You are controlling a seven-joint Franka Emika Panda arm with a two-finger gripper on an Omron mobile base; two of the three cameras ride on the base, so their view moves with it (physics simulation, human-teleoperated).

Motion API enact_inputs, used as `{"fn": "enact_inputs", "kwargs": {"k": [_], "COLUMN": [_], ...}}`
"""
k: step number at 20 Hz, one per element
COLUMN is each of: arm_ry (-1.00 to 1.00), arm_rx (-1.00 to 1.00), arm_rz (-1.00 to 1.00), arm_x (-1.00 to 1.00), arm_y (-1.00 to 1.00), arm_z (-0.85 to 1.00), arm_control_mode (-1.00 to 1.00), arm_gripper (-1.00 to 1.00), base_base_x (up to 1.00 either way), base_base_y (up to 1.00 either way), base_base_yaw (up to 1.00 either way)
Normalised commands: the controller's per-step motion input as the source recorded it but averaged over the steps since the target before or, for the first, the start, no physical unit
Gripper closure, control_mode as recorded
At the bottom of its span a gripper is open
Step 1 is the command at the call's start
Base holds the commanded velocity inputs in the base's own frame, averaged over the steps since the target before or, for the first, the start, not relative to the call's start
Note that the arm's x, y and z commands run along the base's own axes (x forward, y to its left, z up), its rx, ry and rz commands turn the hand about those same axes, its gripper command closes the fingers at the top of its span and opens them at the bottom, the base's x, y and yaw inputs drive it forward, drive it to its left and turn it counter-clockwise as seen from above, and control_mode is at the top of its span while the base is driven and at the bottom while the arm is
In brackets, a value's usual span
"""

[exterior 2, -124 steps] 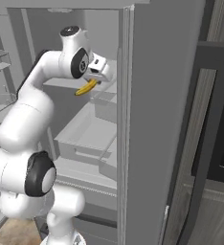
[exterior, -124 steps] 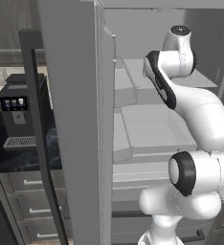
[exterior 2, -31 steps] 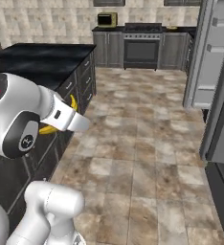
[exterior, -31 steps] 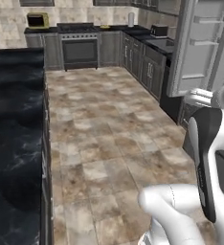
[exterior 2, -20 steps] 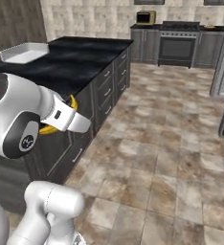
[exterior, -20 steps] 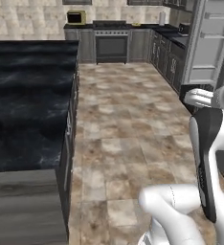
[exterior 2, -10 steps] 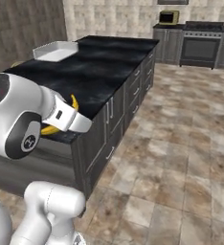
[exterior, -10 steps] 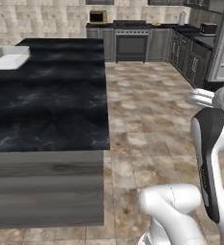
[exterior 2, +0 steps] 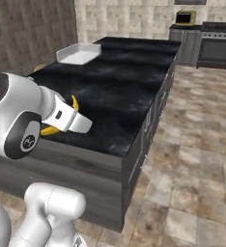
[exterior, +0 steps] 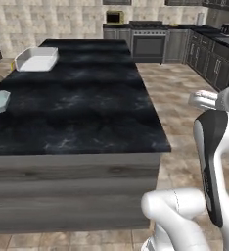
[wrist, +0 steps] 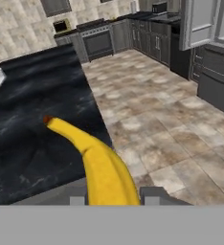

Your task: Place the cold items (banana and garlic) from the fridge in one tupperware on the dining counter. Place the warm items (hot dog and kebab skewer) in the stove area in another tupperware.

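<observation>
Hand [wrist: 109, 194] clamped, arm folded low

The banana [wrist: 102, 165] is looking bright yellow with a little reddish-brown tip. The dining counter [exterior: 82, 105] is showing a black top with faint white veining over a dark grey base. The tupperware [exterior: 36, 59] sitting on it is coming across plain white. The floor [exterior 2: 192, 140] is showing mottled tan and brown tiles, and the stove [exterior: 148, 41] is looking dark grey-black.
</observation>
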Motion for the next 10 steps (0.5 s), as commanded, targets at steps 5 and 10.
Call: {"fn": "enact_inputs", "kwargs": {"k": [5,10], "arm_ry": [0.00,0.00], "arm_rx": [0.00,0.00], "arm_rz": [0.00,0.00], "arm_x": [0.00,0.00], "arm_y": [0.00,0.00], "arm_z": [0.00,0.00], "arm_control_mode": [1.00,1.00], "arm_gripper": [1.00,1.00], "base_base_x": [0.00,0.02], "base_base_y": [1.00,1.00], "base_base_yaw": [0.00,0.00]}}
